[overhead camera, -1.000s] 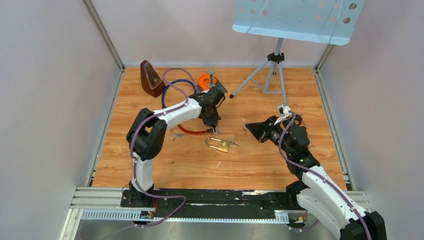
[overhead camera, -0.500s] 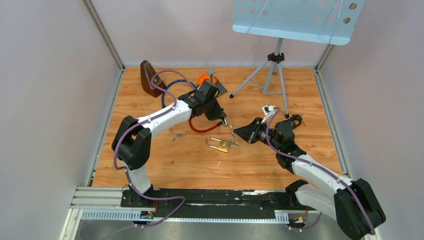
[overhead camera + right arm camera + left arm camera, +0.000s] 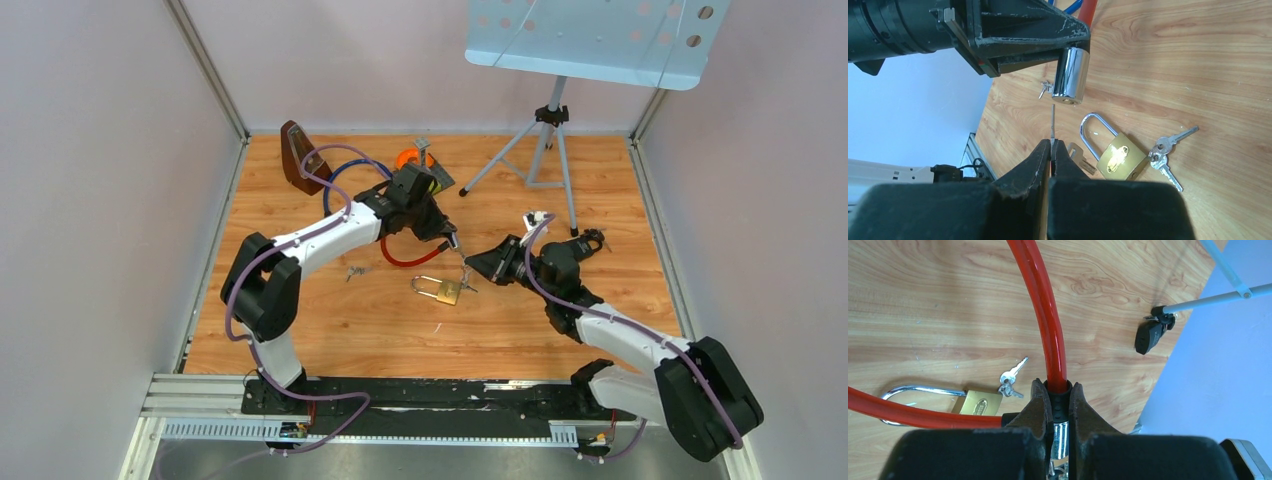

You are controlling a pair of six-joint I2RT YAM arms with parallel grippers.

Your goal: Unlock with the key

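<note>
My left gripper (image 3: 441, 231) is shut on the black collar (image 3: 1058, 404) of a red cable lock (image 3: 1047, 315) and holds its chrome cylinder (image 3: 1071, 75) above the wood floor. My right gripper (image 3: 1052, 145) is shut on a thin key (image 3: 1052, 122), seen edge-on. The key's tip points at the cylinder's end face, a short gap below it. In the top view the right gripper (image 3: 477, 263) sits just right of the cylinder (image 3: 455, 243). A brass padlock (image 3: 447, 290) with a small key bunch (image 3: 1163, 149) lies on the floor below both.
A music stand (image 3: 546, 140) with a tripod foot (image 3: 1149, 335) stands at the back right. A brown metronome (image 3: 299, 157), a blue cable (image 3: 345, 172) and an orange item (image 3: 409, 159) sit at the back. Loose keys (image 3: 355, 270) lie left of the padlock, and another key (image 3: 1081, 158) beside it.
My left arm swung right, bringing the lock cylinder towards the centre. My right gripper moved left with the key until it came close to the cylinder's end.
</note>
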